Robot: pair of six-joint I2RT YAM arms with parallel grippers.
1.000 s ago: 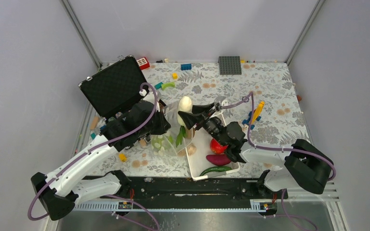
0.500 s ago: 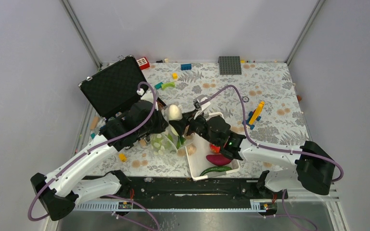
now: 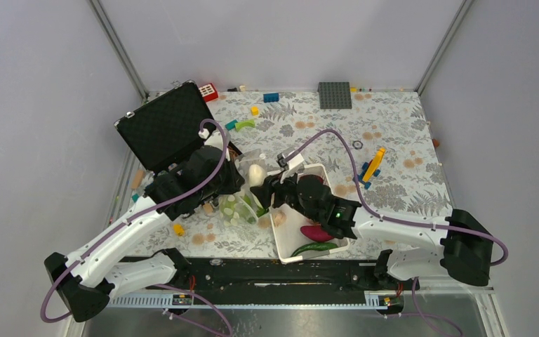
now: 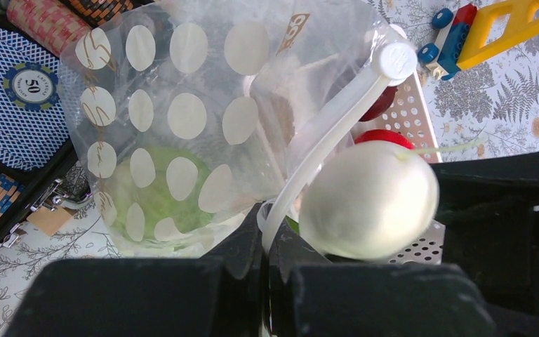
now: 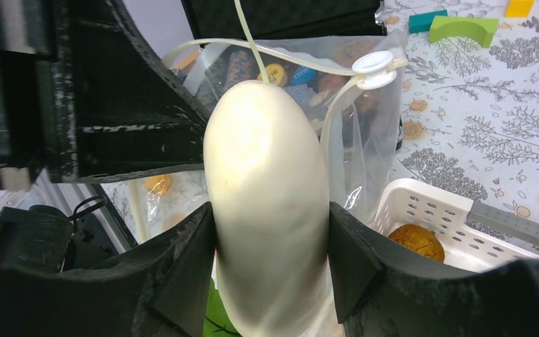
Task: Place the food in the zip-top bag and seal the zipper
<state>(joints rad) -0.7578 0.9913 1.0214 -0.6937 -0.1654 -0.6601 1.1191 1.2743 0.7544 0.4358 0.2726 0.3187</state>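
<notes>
My right gripper [image 5: 270,228] is shut on the white radish [image 5: 267,175], with one finger on each side. It holds the radish [image 3: 256,173] at the mouth of the clear zip-top bag [image 4: 182,119]; I cannot tell whether its tip is inside. My left gripper [image 4: 281,246] is shut on the bag's zipper [image 4: 326,133] and holds the mouth up. A green cabbage [image 4: 156,200] lies inside the bag. The white basket [image 3: 285,250] holds a purple sweet potato [image 3: 317,232], a green pepper [image 3: 314,248] and a brown oval [image 5: 414,241]. A red tomato [image 4: 382,135] shows behind the radish.
An open black case [image 3: 165,126] with poker chips [image 4: 42,21] stands just left of the bag. Toy bricks lie scattered at the back, with a grey baseplate [image 3: 335,95] and a yellow and blue brick toy [image 3: 374,163] to the right.
My right gripper has carried the radish down and to the left, from above the bag to the bag's mouth. The left gripper has kept its hold on the zipper.
</notes>
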